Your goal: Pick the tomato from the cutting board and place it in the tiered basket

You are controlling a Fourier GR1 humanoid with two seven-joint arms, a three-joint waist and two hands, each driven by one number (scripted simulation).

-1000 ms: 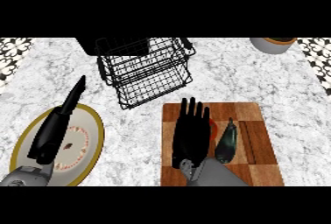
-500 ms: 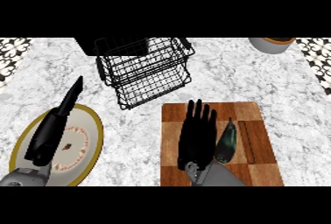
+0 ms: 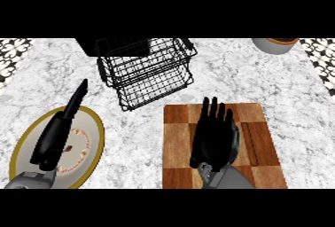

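Right hand (image 3: 212, 138) lies over the board (image 3: 177, 150), fingers straight, holding nothing — the tomato (image 3: 236, 141) sits under it, only the eggplant's dark green edge showing. Curl fully round the tomato before lifting toward the basket (image 3: 149, 82). Left hand (image 3: 57, 135) rests open over the plate (image 3: 93, 128).

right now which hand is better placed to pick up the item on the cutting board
Right. The right hand is spread open over the cutting board, covering most of the dark green item. The left hand is over the plate, off to the board's left side.
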